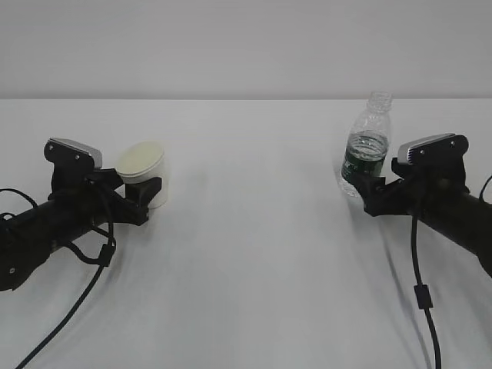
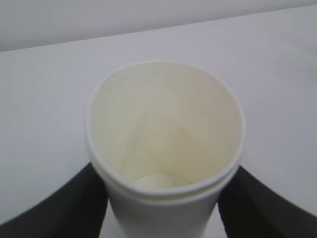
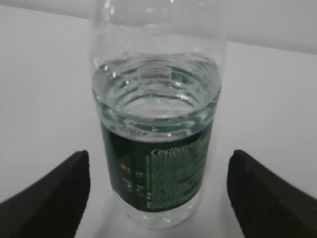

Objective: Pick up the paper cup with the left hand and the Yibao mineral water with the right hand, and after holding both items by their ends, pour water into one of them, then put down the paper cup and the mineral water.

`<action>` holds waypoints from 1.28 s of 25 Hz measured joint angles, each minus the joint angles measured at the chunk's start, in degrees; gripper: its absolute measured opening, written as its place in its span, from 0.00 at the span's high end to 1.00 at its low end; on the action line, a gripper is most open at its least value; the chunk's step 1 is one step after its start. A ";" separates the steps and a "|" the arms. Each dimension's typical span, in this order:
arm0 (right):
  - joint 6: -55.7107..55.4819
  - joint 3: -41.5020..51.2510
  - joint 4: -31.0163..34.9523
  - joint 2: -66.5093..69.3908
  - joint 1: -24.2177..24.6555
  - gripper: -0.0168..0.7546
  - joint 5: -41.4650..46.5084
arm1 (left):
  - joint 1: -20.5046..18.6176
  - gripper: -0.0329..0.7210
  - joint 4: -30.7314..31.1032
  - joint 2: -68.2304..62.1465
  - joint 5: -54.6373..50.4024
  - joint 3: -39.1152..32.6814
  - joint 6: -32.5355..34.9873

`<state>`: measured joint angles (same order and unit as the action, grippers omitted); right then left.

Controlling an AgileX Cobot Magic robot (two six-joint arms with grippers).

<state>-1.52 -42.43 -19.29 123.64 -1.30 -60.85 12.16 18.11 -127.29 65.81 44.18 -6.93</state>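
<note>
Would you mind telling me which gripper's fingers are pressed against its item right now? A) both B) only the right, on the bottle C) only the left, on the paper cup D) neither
C: in the left wrist view the dark fingers press both sides of the paper cup, while the right gripper shows clear gaps around the Yibao mineral water.

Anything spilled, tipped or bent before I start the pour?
No spill shows on the table. The paper cup leans in the left pincer, and its rim is squeezed slightly oval. The Yibao mineral water stands upright, uncapped; the right pincer's fingers stand clear of it.
</note>
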 joint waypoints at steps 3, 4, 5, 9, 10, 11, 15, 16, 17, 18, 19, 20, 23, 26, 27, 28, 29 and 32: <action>-1.34 -1.32 -0.32 1.95 0.00 0.12 0.00 | 0.00 0.33 0.09 0.00 0.00 0.00 0.00; -1.58 -1.83 -0.32 2.57 0.00 0.12 0.00 | 0.00 0.33 0.09 0.00 0.00 0.00 0.00; -1.80 -2.14 -0.46 2.99 0.00 0.12 0.08 | 0.00 0.33 0.09 0.00 0.00 0.00 0.00; -2.14 -4.64 -0.45 4.34 0.00 0.12 0.08 | 0.00 0.33 0.50 0.00 -0.46 0.13 0.00; -2.52 -5.23 -0.57 4.77 0.00 0.11 0.08 | 0.00 0.33 0.65 0.00 -0.46 0.13 0.00; -2.52 -5.73 -0.57 5.03 0.00 0.11 0.08 | 0.00 0.33 0.92 0.00 -0.57 0.17 0.00; -3.83 -7.57 -0.89 6.42 0.00 0.11 0.23 | 0.00 0.33 1.14 0.00 -0.57 0.17 0.00; -3.92 -8.09 -1.04 6.54 0.00 0.11 0.35 | 0.00 0.33 1.14 0.00 -0.57 0.17 0.00; -4.07 -8.39 -1.08 6.66 -0.03 0.11 0.35 | 0.00 0.33 1.14 0.00 -0.65 0.17 0.00; -4.07 -8.39 -1.08 6.66 -0.03 0.11 0.35 | 0.00 0.33 1.14 0.00 -0.65 0.17 0.00; -4.11 -8.83 -1.18 6.66 -0.24 0.11 0.35 | 0.00 0.33 1.14 0.00 -0.65 0.17 0.00; -4.20 -9.06 -1.18 6.66 -0.33 0.12 0.35 | 0.00 0.33 1.14 0.00 -0.65 0.17 0.00; -4.24 -9.32 -1.18 6.66 -0.71 0.12 0.86 | 0.00 0.33 1.14 0.00 -0.65 0.17 0.00; -4.34 -9.41 -2.05 6.66 -1.09 0.15 2.18 | 0.00 0.33 1.22 0.00 -0.65 0.17 0.00; -4.34 -9.41 -2.33 6.66 -1.09 0.17 2.23 | 0.00 0.33 1.22 0.00 -0.65 0.17 0.00; -4.34 -9.41 -2.33 6.66 -1.09 0.21 2.23 | 0.00 0.33 1.22 0.00 -0.65 0.17 0.00; -4.34 -9.41 -2.42 6.66 -1.09 0.22 2.23 | 0.00 0.33 1.22 0.00 -0.65 0.17 0.00; -4.34 -9.41 -2.42 6.66 -1.09 0.26 2.23 | 0.00 0.33 1.22 0.00 -0.65 0.17 0.00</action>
<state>-5.86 -51.84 -21.71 130.30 -2.39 -58.63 12.16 19.33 -127.29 65.15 44.35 -6.93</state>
